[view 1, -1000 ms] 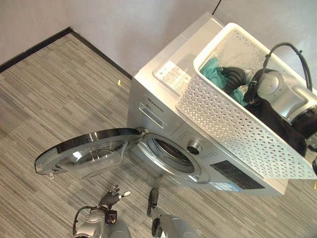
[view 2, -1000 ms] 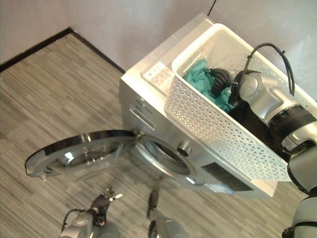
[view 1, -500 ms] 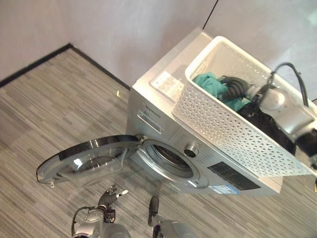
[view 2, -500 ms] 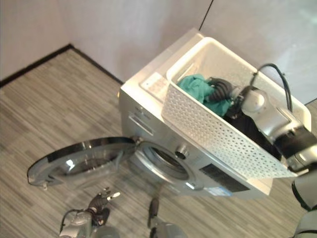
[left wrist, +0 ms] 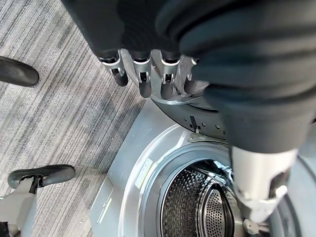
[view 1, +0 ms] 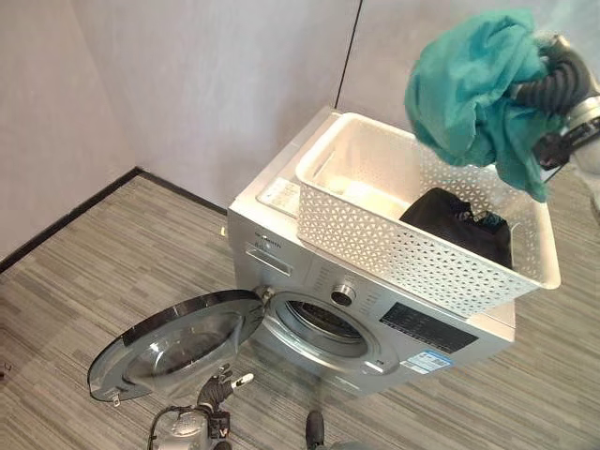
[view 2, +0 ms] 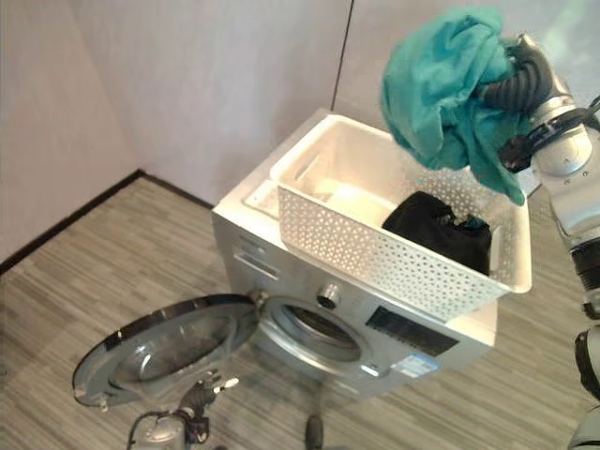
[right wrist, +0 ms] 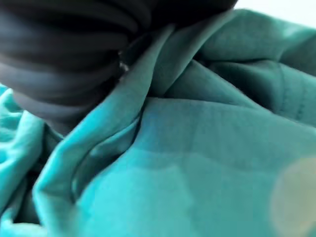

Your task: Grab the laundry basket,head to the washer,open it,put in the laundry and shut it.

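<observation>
My right hand (view 1: 551,86) is raised high above the basket's right end, shut on a teal cloth (view 1: 469,84) that hangs bunched from it; the teal cloth (right wrist: 197,148) wraps over the hand's dark cover. The white perforated laundry basket (view 1: 403,251) stands on top of the silver washer (view 1: 272,246), with a black garment (view 1: 455,225) lying in its right half. The washer's round door (view 1: 178,342) is swung open to the left, leaving the drum opening (view 1: 323,323) bare. My left hand (view 1: 221,388) hangs low in front of the door, its fingers (left wrist: 143,69) straight and holding nothing.
The washer stands against a pale wall (view 1: 216,84) with a black skirting line (view 1: 66,220) along the floor. Striped grey floor (view 1: 84,291) spreads to the left and in front. The open door takes up room at the washer's front left.
My right hand has lifted the teal cloth out of the basket to well above it. The camera has tipped up and shifted. The left hand has stayed low.
</observation>
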Controlling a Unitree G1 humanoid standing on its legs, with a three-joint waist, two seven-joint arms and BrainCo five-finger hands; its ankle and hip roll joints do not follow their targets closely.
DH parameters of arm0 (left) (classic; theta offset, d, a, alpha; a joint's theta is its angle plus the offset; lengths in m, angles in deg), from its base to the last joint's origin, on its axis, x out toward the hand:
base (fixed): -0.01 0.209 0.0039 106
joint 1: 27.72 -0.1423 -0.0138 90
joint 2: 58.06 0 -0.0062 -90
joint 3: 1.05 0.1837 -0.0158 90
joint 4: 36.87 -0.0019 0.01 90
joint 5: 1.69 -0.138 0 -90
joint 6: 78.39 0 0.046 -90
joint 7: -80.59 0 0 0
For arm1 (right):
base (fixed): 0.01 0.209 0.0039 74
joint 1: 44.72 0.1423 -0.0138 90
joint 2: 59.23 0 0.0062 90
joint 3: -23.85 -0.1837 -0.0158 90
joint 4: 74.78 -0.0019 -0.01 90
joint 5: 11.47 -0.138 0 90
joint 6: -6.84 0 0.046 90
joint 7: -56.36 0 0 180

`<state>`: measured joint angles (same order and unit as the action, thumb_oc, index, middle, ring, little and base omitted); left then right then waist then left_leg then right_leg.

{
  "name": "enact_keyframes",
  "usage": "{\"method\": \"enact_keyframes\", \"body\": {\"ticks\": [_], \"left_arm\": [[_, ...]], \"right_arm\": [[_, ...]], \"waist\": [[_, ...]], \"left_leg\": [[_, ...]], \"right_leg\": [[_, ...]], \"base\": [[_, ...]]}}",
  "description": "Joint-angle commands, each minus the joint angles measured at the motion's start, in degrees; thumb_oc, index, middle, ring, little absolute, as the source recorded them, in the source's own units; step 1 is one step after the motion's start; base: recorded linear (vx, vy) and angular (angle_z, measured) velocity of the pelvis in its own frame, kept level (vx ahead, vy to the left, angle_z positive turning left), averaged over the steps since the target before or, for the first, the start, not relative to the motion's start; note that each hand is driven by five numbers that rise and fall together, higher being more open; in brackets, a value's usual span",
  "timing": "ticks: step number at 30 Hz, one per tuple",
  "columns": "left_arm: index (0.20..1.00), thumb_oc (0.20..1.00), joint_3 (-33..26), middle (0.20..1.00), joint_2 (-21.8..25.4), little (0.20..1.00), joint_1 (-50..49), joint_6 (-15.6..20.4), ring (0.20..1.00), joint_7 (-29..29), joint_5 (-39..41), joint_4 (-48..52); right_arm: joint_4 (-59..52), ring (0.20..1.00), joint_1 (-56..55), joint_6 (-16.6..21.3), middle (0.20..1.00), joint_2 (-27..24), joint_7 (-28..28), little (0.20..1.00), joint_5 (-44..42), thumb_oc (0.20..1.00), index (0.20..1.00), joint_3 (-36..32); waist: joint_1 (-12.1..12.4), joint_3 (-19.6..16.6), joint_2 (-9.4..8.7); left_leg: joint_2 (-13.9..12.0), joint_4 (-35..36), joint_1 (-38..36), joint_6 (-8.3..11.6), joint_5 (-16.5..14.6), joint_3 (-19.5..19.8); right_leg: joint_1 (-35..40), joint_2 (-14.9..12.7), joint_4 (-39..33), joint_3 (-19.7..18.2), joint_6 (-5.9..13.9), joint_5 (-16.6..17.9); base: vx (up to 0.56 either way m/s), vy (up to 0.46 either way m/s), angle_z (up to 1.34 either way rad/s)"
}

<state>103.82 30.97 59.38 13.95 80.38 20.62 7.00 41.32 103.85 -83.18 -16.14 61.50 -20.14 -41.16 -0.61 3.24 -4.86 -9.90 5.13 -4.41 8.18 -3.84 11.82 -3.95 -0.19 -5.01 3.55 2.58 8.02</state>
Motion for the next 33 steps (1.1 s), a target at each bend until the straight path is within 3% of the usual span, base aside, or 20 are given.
{"method": "enact_keyframes", "body": {"ticks": [1,12,20,22,24,33], "left_arm": [[1.000,1.000,4.30,1.000,1.47,1.000,1.89,1.31,1.000,0.70,-1.14,-1.05],[1.000,1.000,4.56,1.000,0.43,1.000,2.74,1.69,1.000,1.43,-2.09,-1.35],[1.000,1.000,2.85,1.000,0.46,1.000,1.85,2.19,1.000,1.06,-4.49,0.64],[1.000,1.000,1.60,1.000,0.53,1.000,1.11,2.29,1.000,1.11,-4.92,1.09],[1.000,1.000,-0.06,1.000,0.08,1.000,0.48,2.43,1.000,1.20,-4.93,1.12],[1.000,1.000,-4.42,1.000,0.70,1.000,-1.42,2.94,1.000,1.37,-6.08,1.19]], "right_arm": [[3.32,0.200,8.89,1.96,0.200,0.78,4.44,0.200,-0.52,0.200,0.200,-0.68],[-3.83,0.200,7.25,2.97,0.200,1.59,7.92,0.200,1.27,0.200,0.200,-5.97],[-18.12,0.200,-7.58,2.59,0.200,-1.45,8.31,0.200,6.59,0.200,0.200,-19.46],[-21.35,0.200,-12.81,2.37,0.200,-1.22,8.59,0.200,8.27,0.200,0.200,-24.02],[-23.56,0.200,-19.01,2.17,0.200,-0.07,8.86,0.200,9.08,0.200,0.200,-29.13],[-31.14,0.200,-34.42,1.45,0.200,5.30,8.34,0.200,11.10,0.200,0.200,-40.99]], "waist": [[2.05,-2.98,-2.23],[0.87,-2.77,-1.68],[-1.53,-2.98,-1.31],[-2.47,-2.80,-1.09],[-3.93,-2.37,-0.32],[-5.33,-1.19,0.07]], "left_leg": [[2.49,-0.57,-4.06,-5.76,-4.53,-4.54],[5.07,-1.41,-6.09,-7.62,-6.36,-6.72],[7.61,-2.90,-7.99,-9.63,-9.00,-9.58],[8.86,-5.28,-8.05,-10.60,-10.73,-10.97],[9.90,-7.28,-8.38,-11.81,-12.78,-12.49],[12.76,-10.56,-8.74,-14.47,-15.60,-17.76]], "right_leg": [[-3.95,-5.52,4.12,-2.45,4.83,-4.39],[-4.83,-6.93,5.00,-4.89,6.27,-2.42],[-6.17,-7.61,5.61,-8.65,8.26,-0.50],[-6.68,-7.54,5.50,-11.12,9.08,0.55],[-6.88,-7.45,5.13,-12.92,10.09,1.23],[-8.59,-8.41,4.45,-16.24,12.42,3.63]], "base": [[-0.05,0.057,-0.03],[-0.04,0.060,-0.16],[-0.02,0.075,-0.25],[-0.01,0.082,-0.41],[0.00,0.092,-0.56],[-0.02,0.069,-0.43]]}}
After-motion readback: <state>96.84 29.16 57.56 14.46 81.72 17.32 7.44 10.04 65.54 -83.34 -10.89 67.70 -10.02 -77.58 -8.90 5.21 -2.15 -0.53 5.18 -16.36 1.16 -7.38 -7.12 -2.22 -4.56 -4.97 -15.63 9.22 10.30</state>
